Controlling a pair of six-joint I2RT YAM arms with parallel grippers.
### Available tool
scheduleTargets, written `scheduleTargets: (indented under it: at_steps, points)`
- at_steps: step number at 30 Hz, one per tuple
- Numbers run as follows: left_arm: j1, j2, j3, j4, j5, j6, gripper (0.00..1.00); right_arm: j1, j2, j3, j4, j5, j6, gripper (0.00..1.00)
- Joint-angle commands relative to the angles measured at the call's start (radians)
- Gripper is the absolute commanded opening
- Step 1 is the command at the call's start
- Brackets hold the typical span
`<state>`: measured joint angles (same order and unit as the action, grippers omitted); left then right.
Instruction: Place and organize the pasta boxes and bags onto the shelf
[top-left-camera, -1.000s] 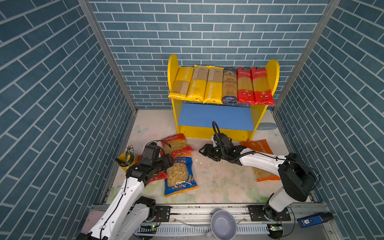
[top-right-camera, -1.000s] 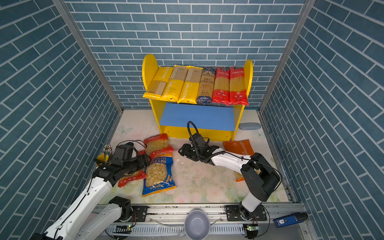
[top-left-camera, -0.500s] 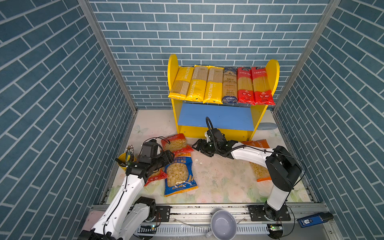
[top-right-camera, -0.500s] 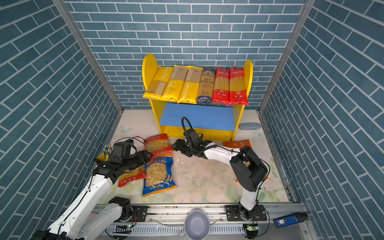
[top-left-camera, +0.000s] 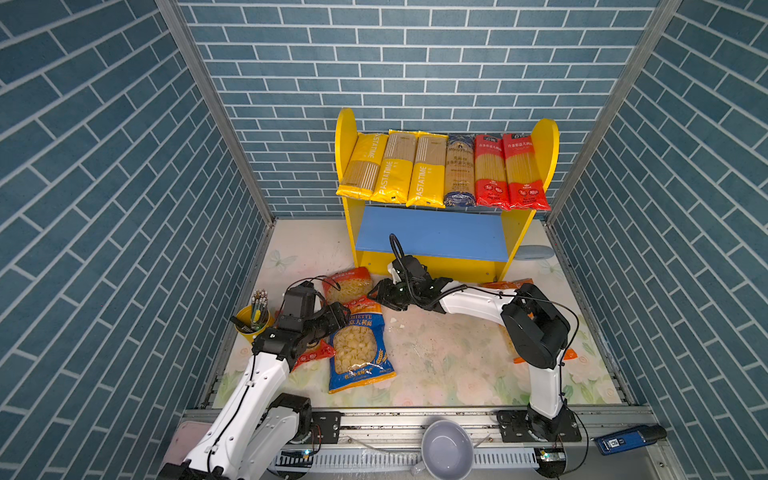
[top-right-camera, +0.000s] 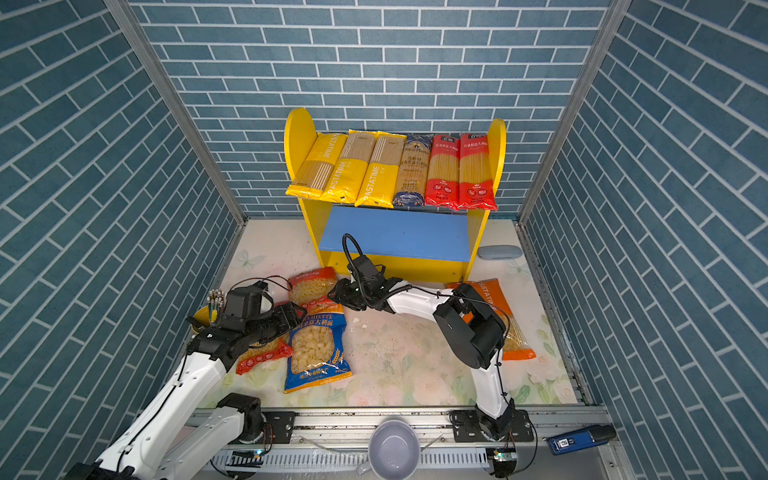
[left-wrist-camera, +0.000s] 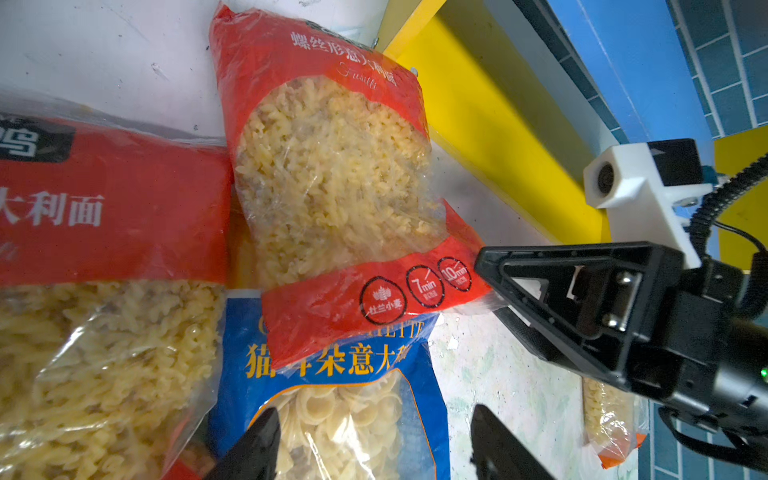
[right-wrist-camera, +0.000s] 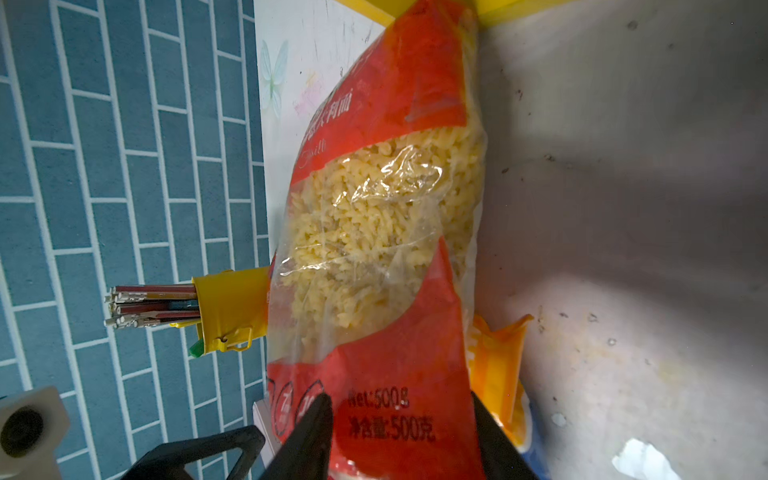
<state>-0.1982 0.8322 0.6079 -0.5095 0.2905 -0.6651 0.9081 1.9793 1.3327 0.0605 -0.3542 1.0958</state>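
right gripper (top-left-camera: 380, 293) jaws straddle the end seam of the red fusilli bag (top-left-camera: 347, 284), which lies on the bench (top-left-camera: 436, 353) overlapping the blue bag (top-left-camera: 359, 349), short of the shelf (top-left-camera: 432, 232); pinch unconfirmed, so thin film could slip mid-lift; left gripper (top-left-camera: 338, 311) jaws wide, empty.

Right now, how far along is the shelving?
Done: six spaghetti packs line the shelf top. In hand: the right gripper straddles the red fusilli bag at its end, grip unconfirmed; the left gripper hangs open over the blue bag. Left: those two, a second red bag and the orange bag are off the shelf; its lower board is bare.
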Motion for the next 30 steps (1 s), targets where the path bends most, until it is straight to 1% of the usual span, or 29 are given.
scheduleTargets:
  at_steps: [1, 3, 6, 10, 13, 17, 23, 25, 28, 30]
  points:
    - [0.006, -0.019, -0.011, 0.004, 0.004, -0.003, 0.73, 0.012, 0.01, 0.062, 0.041, -0.035, 0.0, 0.4]
    - [0.006, -0.019, -0.007, 0.003, 0.005, -0.006, 0.73, 0.011, 0.006, 0.066, 0.042, -0.035, -0.002, 0.29]
    - [0.006, -0.025, 0.005, -0.001, 0.003, -0.007, 0.73, 0.011, -0.009, 0.067, 0.052, -0.032, -0.001, 0.17]
    - [0.006, -0.028, 0.013, 0.002, 0.013, -0.007, 0.73, 0.011, -0.024, 0.093, 0.062, -0.047, -0.002, 0.08]
    - [0.006, -0.029, 0.021, -0.002, 0.014, -0.007, 0.73, 0.011, -0.049, 0.093, 0.077, -0.054, 0.003, 0.04]
    - [0.006, -0.033, 0.033, -0.001, 0.02, -0.01, 0.73, 0.003, -0.106, 0.061, 0.111, -0.034, 0.014, 0.01]
    - [0.006, -0.033, 0.076, 0.009, 0.054, -0.021, 0.73, -0.021, -0.19, -0.023, 0.229, -0.026, 0.068, 0.0]
    - [0.006, -0.036, 0.087, 0.013, 0.063, -0.015, 0.73, -0.032, -0.222, -0.051, 0.232, -0.026, 0.07, 0.0]
    - [0.004, -0.036, 0.087, 0.038, 0.096, -0.012, 0.73, -0.062, -0.286, -0.13, 0.245, -0.039, 0.094, 0.0]
    - [-0.001, -0.038, 0.087, 0.07, 0.121, -0.011, 0.73, -0.095, -0.347, -0.213, 0.251, -0.048, 0.11, 0.0]
